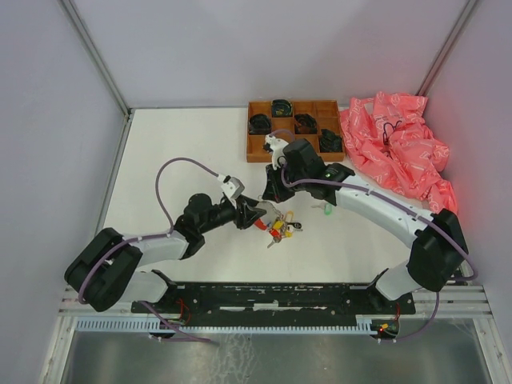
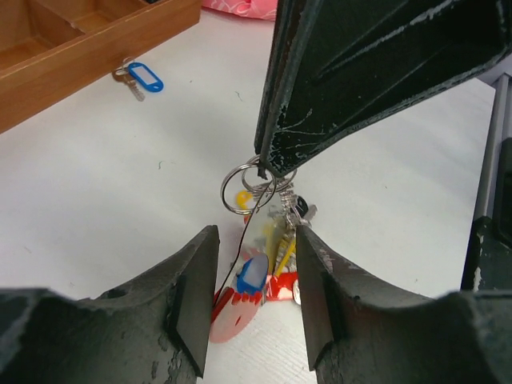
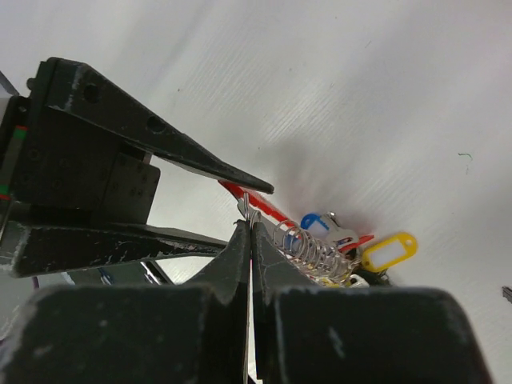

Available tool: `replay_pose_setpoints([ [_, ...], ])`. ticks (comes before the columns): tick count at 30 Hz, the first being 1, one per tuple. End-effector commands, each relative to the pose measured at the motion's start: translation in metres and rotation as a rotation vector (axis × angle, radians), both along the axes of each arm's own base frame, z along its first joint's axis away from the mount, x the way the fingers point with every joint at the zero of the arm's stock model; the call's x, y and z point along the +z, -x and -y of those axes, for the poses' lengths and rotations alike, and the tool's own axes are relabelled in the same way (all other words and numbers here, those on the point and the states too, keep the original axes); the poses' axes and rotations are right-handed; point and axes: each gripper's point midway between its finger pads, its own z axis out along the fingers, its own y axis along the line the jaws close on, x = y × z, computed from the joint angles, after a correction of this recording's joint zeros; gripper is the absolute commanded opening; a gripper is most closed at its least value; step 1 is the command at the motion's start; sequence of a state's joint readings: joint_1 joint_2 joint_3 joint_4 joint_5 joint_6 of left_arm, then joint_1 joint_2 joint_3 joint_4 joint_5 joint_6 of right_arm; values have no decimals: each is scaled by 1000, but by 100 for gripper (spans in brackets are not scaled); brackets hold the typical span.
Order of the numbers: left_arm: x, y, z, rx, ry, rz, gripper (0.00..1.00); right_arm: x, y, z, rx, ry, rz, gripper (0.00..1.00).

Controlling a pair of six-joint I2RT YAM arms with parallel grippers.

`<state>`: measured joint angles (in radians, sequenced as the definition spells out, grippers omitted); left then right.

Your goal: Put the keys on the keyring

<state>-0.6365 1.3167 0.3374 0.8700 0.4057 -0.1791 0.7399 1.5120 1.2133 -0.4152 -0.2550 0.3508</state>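
- While the right gripper [image 3: 250,230] pinches the keyring [image 2: 250,186] with its fingertips closed flat on the wire, the bunch of coloured tags [image 2: 254,280] hangs just below those tips.
- The left gripper [image 2: 254,252] faces the ring from the side with its fingers partly apart. The tags dangle in the gap, and nothing looks clamped there.
- The step in hand appears to be steadying ring and bunch between the two tools before another key goes on. Neither tool carries a loose key.
- A blue-tagged key [image 2: 141,78] lies well ahead and to the left of the left gripper, just beside the wooden tray [image 2: 72,56].
- The next move probably calls for one tool to fetch that key while the other keeps the ring, then for prising the coil apart, which is fine work for blunt fingers.
- It is hard to make out whether the wire's split end is exposed or how many keys are already on. In the overhead view the bunch is mostly clear of the arms.
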Motion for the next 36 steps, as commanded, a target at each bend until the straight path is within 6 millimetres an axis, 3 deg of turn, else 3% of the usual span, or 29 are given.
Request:
replay_pose_setpoints([
  [1, 18, 1, 13, -104, -5, 149, 51, 30, 5, -6, 68, -61, 77, 2],
  [11, 20, 11, 15, -189, -19, 331, 46, 23, 16, -3, 132, -36, 82, 3],
  [17, 9, 17, 21, -271, -81, 360, 18, 9, 24, -2, 169, -8, 62, 7],
  [22, -1, 23, 19, -312, -109, 387, 5, 3, 28, 4, 179, 16, 67, 15],
  [28, -5, 28, 14, -324, -135, 446, 3, 6, 27, 22, 128, 59, 118, 29],
  [32, -5, 29, 11, -315, -133, 480, 3, 3, 25, 38, 60, 105, 124, 33],
  [36, -6, 30, 7, -299, -147, 528, 3, 19, 31, 34, 64, 44, 124, 42],
])
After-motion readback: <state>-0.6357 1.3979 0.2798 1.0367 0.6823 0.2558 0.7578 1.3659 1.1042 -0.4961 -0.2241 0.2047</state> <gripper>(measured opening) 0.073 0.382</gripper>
